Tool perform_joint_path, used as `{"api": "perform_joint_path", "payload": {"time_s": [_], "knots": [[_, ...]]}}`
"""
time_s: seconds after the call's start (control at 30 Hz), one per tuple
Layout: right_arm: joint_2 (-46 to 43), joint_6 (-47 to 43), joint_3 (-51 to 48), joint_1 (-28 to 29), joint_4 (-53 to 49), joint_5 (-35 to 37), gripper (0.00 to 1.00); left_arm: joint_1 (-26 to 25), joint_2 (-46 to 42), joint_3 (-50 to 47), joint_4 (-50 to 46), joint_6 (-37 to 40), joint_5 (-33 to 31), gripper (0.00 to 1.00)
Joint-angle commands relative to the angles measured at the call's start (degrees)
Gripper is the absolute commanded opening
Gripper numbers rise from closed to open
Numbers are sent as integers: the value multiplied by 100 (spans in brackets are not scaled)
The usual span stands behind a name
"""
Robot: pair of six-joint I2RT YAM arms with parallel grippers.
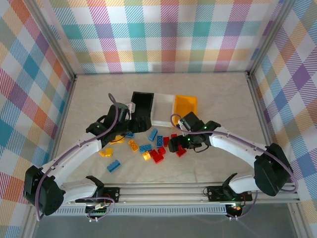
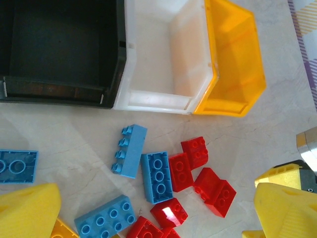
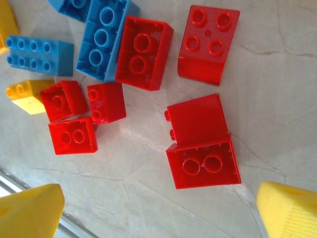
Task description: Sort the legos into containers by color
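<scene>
Three containers stand side by side at the back: black [image 1: 141,109] [image 2: 59,44], white [image 1: 162,110] [image 2: 158,54] and yellow-orange [image 1: 184,106] [image 2: 233,59], all showing bare insides. Legos lie scattered in front of them: blue bricks [image 1: 152,134] [image 2: 130,150], red bricks [image 1: 157,157] [image 2: 181,171] and yellow ones [image 1: 132,145]. My left gripper [image 1: 123,134] [image 2: 158,218] hangs open above the front edge of the black container, holding nothing. My right gripper [image 1: 177,144] [image 3: 158,213] is open over bare table, just short of a pair of red bricks [image 3: 203,148].
A blue brick [image 1: 113,165] and a yellow one [image 1: 105,152] lie apart at the left front. The metal rail [image 1: 163,191] runs along the near edge. Plaid walls close in the table on three sides.
</scene>
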Motion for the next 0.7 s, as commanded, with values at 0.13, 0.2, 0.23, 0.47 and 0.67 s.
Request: {"api": "perform_joint_path", "payload": {"time_s": [0.13,0.2,0.23,0.47,0.67], "knots": [[317,-119,-28,181,-303,234,98,-23,-250,-83,-196,53,-182,100],[336,-105,-59,190,-313,328,97,-23,-242,-84,-202,61,-180,100],[337,-84,-84,190,-310,364,96,-20,-226,-83,-202,61,-178,100],[561,-57,-155,185,-119,450,91,-20,-108,-65,-182,94,-175,100],[1109,-180,-29,188,23,598,88,-24,12,-30,-119,88,-134,100]]}}
